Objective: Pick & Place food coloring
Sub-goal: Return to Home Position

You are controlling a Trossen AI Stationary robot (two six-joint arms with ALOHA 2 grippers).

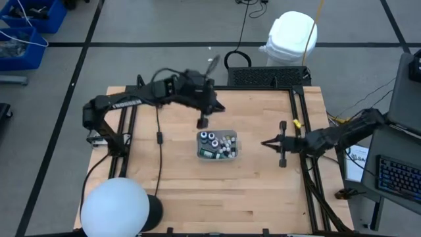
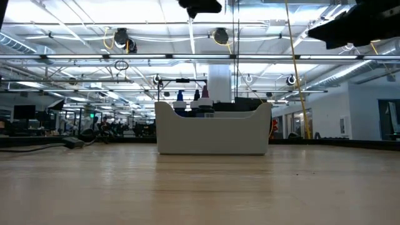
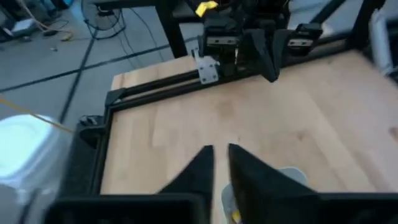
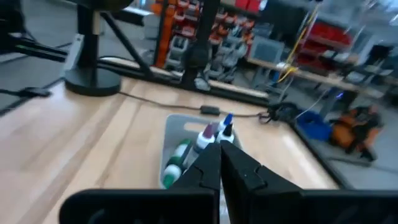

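As seen from above, the grey bin (image 1: 198, 148) is found at the middle of the wooden table (image 1: 177, 191), and the food coloring bottles (image 1: 217, 143) are gathered inside it. White-capped tops are noted across the bin, with two larger dark, ring-topped bottles at its far left corner. From table height, blue and dark bottle tips are seen just above the bin's rim. In the right wrist view a green bottle, a white one and blue-tipped ones are observed leaning together in the bin; their exact count cannot be told.

The left gripper (image 1: 202, 122) is located just beyond the far left corner of the bin and is pointed mostly to the right, tilted partly down. Its fingers (image 3: 199, 171) are recorded as narrowly parted, with bare wood showing between them and nothing grasped. The right gripper (image 1: 266, 143) is located to the right of the bin, apart from it, and is pointed left toward it. Its fingers (image 4: 242, 174) are pressed together at the tips, clenched on nothing. Both arms are held well clear of the table surface in the low view.

A white dome (image 1: 113, 207) on a dark base is noted at the near left corner of the table, and a black cable (image 1: 158, 158) is laid across the table's left half.
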